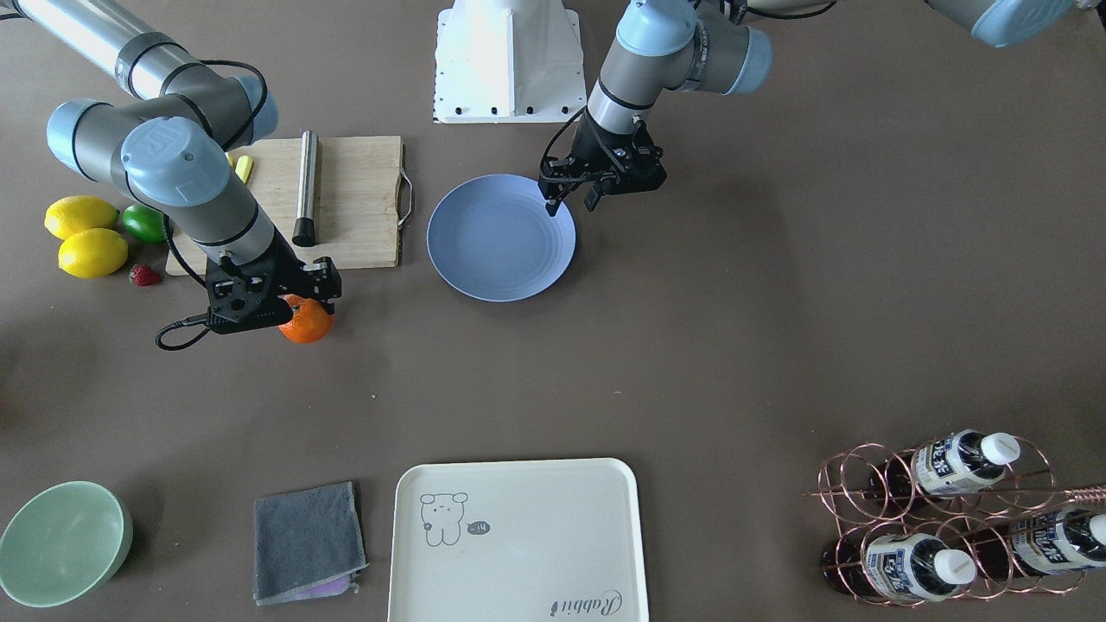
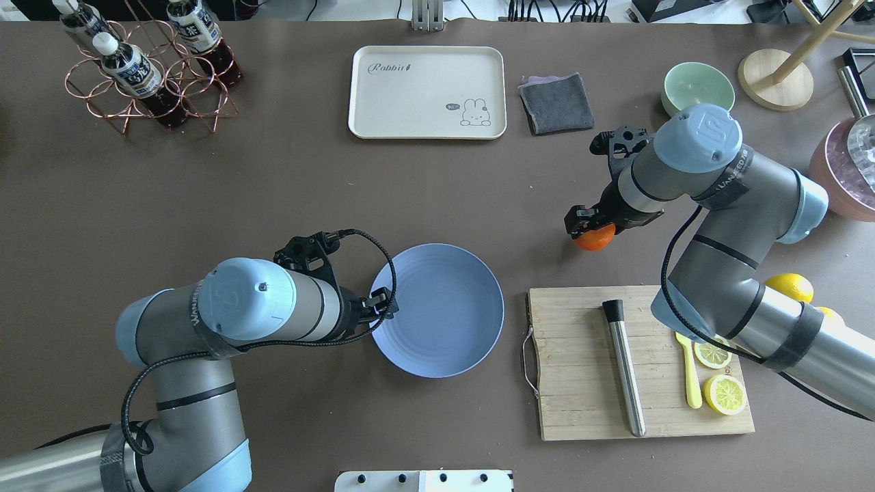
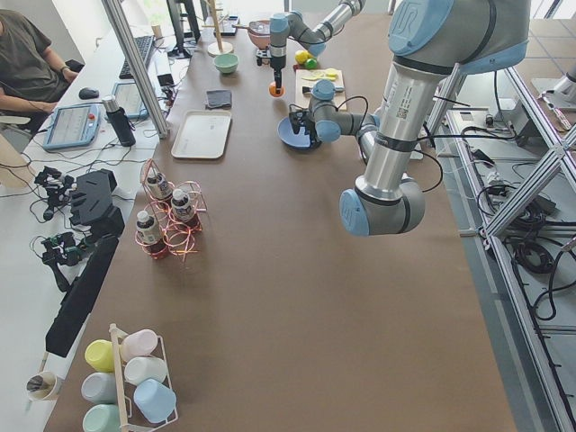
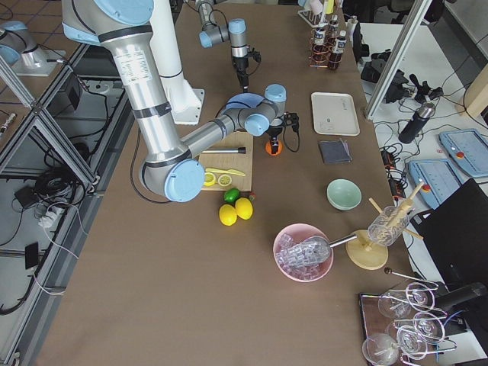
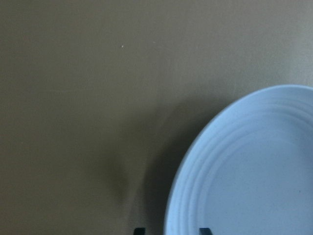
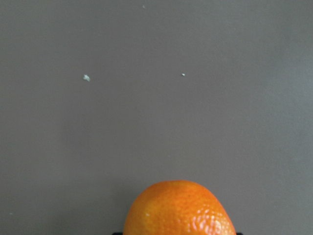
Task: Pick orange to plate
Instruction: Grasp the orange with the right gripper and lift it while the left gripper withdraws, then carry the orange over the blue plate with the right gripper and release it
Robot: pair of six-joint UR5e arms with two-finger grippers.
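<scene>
Wooden board (image 1: 354, 199) beside orange (image 1: 307, 324); left claw (image 1: 570, 206) over plate (image 1: 501, 250) rim

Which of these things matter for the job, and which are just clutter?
Job: orange, plate, right end effector.
Lying about: lemons, lime, strawberry, cutting board, tray, grey cloth, green bowl, bottles.

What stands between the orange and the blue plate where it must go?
Nothing visible. Only bare table lies between the orange and the plate. The cutting board sits beside that path, nearer the robot, and the left gripper hovers at the plate's rim opposite the orange.
</scene>
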